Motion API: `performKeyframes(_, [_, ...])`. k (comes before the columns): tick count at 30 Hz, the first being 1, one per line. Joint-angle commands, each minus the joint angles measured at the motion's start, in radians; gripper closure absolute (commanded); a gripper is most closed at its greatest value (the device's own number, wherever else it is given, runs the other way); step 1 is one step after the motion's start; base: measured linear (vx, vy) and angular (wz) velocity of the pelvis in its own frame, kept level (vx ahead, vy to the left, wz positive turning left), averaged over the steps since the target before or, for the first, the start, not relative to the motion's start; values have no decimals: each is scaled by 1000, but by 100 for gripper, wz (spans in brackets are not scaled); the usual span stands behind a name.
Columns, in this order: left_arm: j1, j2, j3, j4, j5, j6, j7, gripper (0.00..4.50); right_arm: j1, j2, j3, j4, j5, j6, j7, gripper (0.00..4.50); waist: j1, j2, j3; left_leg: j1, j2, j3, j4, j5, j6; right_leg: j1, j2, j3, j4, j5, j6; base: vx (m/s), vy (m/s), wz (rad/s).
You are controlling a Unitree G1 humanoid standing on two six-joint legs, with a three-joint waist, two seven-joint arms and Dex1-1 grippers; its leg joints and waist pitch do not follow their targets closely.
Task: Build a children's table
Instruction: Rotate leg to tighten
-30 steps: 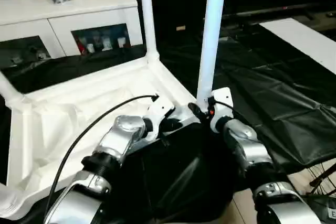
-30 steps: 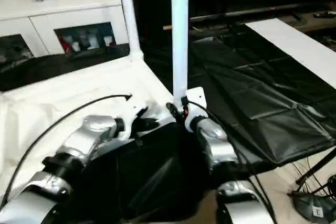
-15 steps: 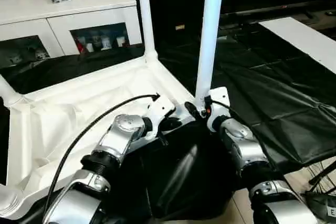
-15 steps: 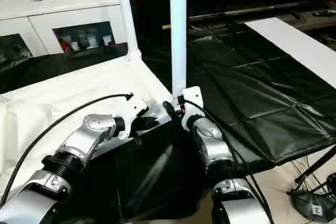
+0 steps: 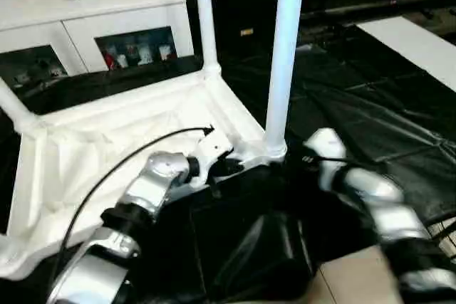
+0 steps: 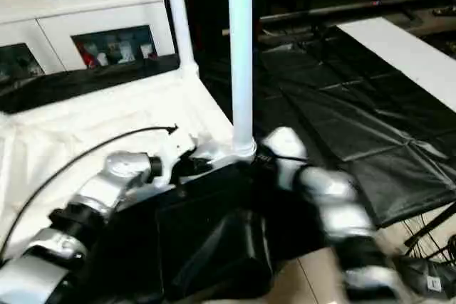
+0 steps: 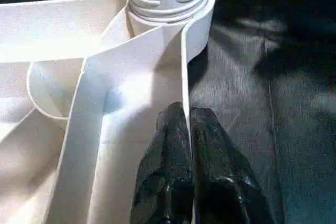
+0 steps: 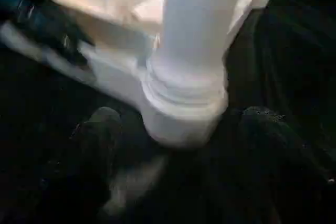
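- Right gripper (image 8: 173, 145) has backed off the upright leg (image 5: 283, 55), jaws apparently wide either side of its socket.
- Left gripper (image 7: 188, 145), pinched on the tabletop (image 7: 63, 24) rim, sits nearer.

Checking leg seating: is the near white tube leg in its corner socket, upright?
In and upright: the near white tube leg rises straight from the white tabletop's round corner socket, collar seated.
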Motion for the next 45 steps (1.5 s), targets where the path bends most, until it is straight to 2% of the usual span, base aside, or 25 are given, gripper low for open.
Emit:
performKeyframes(1, [17, 29, -4, 32, 17, -3, -10, 450, 12, -28, 5, -28, 26, 9, 67, 57, 0, -22, -50, 11, 27, -5, -50, -192, 116, 35, -31, 24, -74, -28, -239, 0, 0, 0])
performKeyframes(4, [22, 40, -9, 27, 15, -9, -33, 450, 17, -63, -8, -33, 47, 29, 123, 57, -1, -25, -51, 10, 27, -3, -46, -186, 132, 35, -32, 22, -72, -12, -257, 0, 0, 0])
performKeyframes(6, [26, 43, -13, 19, 15, -9, -42, 450, 15, -79, -12, -25, 51, 30, 146, 57, -1, -25, -54, 8, 27, -3, -40, -157, 146, 34, -32, 22, -66, 29, -270, 0, 0, 0])
performKeyframes(8, [31, 47, -16, 3, 7, -2, -68, 450, 9, -92, -19, -18, 64, 36, 170, 57, -1, -30, -55, 5, 24, -1, -35, -135, 160, 34, -30, 21, -63, 63, -277, 0, 0, 0])
performKeyframes(12, [35, 55, -28, -11, 3, -12, -105, 450, -3, -110, -19, -9, 77, 39, 193, 57, 6, -28, -55, 7, 28, 0, -32, -120, 177, 31, -31, 20, -60, 51, -285, 0, 0, 0])
performKeyframes(14, [39, 62, -33, -13, 2, -22, -122, 450, -22, -93, -23, 2, 77, 27, 175, 57, 4, -24, -55, 8, 29, -1, -32, -123, 172, 29, -30, 20, -59, 49, -288, 0, 0, 0])
performKeyframes(19, [48, 69, -43, -29, -9, -33, -171, 450, -32, -41, -30, -37, 109, 52, 154, 57, 5, -25, -57, 10, 29, 0, -32, -121, 166, 28, -30, 22, -55, 65, -294, 0, 0, 0])
performKeyframes(21, [57, 82, -56, -62, -20, -19, -225, 450, -24, -35, 9, -46, 99, 42, 188, 57, 8, -28, -58, 11, 31, 0, -30, -107, 171, 29, -30, 22, -52, 85, -296, 0, 0, 0])
performKeyframes(23, [62, 88, -63, -78, -21, -13, -243, 450, -25, -29, 29, -40, 89, 33, 197, 57, 10, -26, -59, 11, 33, -1, -29, -95, 174, 27, -30, 22, -48, 96, -299, 0, 0, 0])
performKeyframes(24, [64, 89, -64, -82, -21, -13, -248, 450, -28, -25, 36, -34, 85, 29, 200, 57, 10, -29, -58, 10, 32, 0, -29, -97, 174, 26, -30, 22, -49, 92, -299, 0, 0, 0])
performKeyframes(25, [65, 89, -64, -85, -22, -12, -249, 450, -31, -20, 41, -28, 83, 26, 203, 57, 11, -28, -58, 10, 32, 0, -29, -99, 172, 27, -31, 22, -48, 88, -299, 0, 0, 0])
performKeyframes(26, [66, 90, -64, -87, -21, -10, -248, 450, -44, -6, 48, -10, 72, 18, 200, 57, 11, -32, -57, 10, 33, 0, -30, -108, 167, 25, -31, 22, -49, 78, -299, 0, 0, 0])
performKeyframes(28, [68, 92, -64, -90, -21, -9, -248, 450, -55, 3, 51, 5, 64, 15, 192, 57, 12, -28, -56, 11, 34, 0, -32, -127, 153, 24, -33, 23, -49, 52, -298, 0, 0, 0])
performKeyframes(29, [70, 96, -63, -96, -19, -5, -244, 450, -82, 23, 63, 36, 49, 7, 178, 57, 11, -32, -55, 10, 33, -1, -33, -135, 143, 25, -33, 22, -48, 41, -302, 0, 0, 0])
performKeyframes(33, [78, 102, -58, -109, -20, 6, -236, 450, -138, 54, 80, 105, 26, -10, 143, 57, 7, -30, -53, 12, 33, -1, -37, -160, 116, 23, -34, 25, -49, 18, -301, 0, 0, 0])
performKeyframes(34, [79, 103, -57, -108, -18, 8, -232, 450, -148, 59, 79, 115, 33, -9, 146, 57, 8, -33, -54, 12, 33, -1, -36, -153, 115, 25, -34, 25, -47, 32, -301, 0, 0, 0])
performKeyframes(38, [74, 97, -54, -103, -16, 13, -221, 450, -172, 69, 67, 148, 39, -14, 153, 57, 12, -34, -57, 10, 30, 1, -29, -109, 138, 27, -33, 24, -40, 104, -305, 0, 0, 0])
performKeyframes(40, [71, 96, -54, -103, -16, 15, -221, 450, -177, 70, 71, 160, 33, -17, 158, 72, 12, -35, -56, 10, 30, 2, -28, -111, 142, 26, -32, 24, -41, 101, -305, 0, 0, 0])
performKeyframes(41, [70, 96, -55, -103, -15, 16, -221, 450, -180, 71, 74, 170, 30, -22, 161, 93, 12, -34, -54, 10, 31, 2, -29, -130, 137, 26, -34, 24, -43, 70, -305, 0, 0, 0])
performKeyframes(45, [68, 99, -53, -98, -14, 15, -220, 450, -188, 75, 90, 211, 10, -50, 166, 128, 9, -34, -52, 11, 32, 1, -33, -165, 117, 25, -34, 25, -46, 23, -300, 0, 0, 0])
